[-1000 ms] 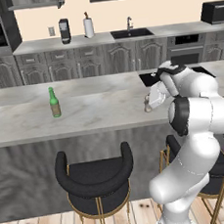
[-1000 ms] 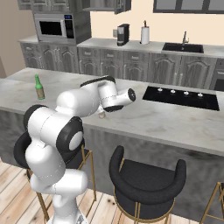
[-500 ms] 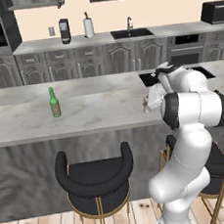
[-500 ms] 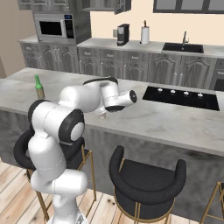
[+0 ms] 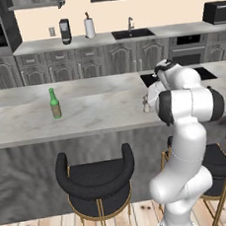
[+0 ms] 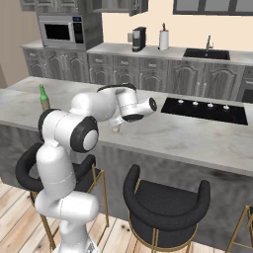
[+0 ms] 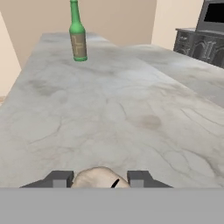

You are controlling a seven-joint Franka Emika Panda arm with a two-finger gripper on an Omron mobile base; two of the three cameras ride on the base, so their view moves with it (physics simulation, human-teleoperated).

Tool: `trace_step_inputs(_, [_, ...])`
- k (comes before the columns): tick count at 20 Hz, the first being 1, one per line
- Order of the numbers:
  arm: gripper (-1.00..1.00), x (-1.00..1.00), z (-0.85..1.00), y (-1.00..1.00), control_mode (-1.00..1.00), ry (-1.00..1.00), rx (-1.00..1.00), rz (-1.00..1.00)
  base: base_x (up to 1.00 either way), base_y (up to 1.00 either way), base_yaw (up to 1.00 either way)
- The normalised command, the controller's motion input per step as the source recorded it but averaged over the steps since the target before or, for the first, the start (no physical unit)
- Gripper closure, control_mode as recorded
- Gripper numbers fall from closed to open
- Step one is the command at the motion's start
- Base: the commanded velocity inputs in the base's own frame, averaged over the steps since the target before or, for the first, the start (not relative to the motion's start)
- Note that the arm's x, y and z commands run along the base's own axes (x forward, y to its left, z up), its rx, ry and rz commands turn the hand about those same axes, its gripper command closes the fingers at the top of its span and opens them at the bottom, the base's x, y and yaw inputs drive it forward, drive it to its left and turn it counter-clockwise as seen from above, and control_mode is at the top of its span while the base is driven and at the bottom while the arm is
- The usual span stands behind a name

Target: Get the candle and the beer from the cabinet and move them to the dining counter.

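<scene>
Through my hand camera, the hand (image 7: 100, 180) sat low over the marble tabletop (image 7: 131, 113), fingers clamped on the candle (image 7: 99, 178) between them. The beer (image 7: 78, 32) stood upright far off at 12 o'clock.

Colours here: the beer (image 7: 78, 33) is bright green glass with a tan-brown label. The dining counter (image 5: 100, 114) has a pale grey marble top with faint darker veining and a dark grey wood-grain front. The candle (image 7: 99, 178) looks pale tan-grey, and the stools (image 5: 95, 176) are black on gold legs.
</scene>
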Motion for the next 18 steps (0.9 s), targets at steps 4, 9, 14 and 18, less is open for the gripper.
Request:
trace_step_inputs(4, [-1.00,0.01,-0.43,0.10,-1.00,-0.01,-0.01,0.04,0.00,0.00,0.00])
trace_step_inputs(9, [-1.00,-0.06,-0.20,0.16,-1.00,-0.04,0.00,0.02,0.00,0.00,0.00])
trace_step_inputs(14, [-1.00,-0.03,-0.01,0.20,-1.00,0.00,0.00,0.00,0.00,0.00,0.00])
trace_step_inputs(18, [-1.00,0.00,0.00,0.17,-1.00,0.00,0.00,0.00,0.00,0.00,0.00])
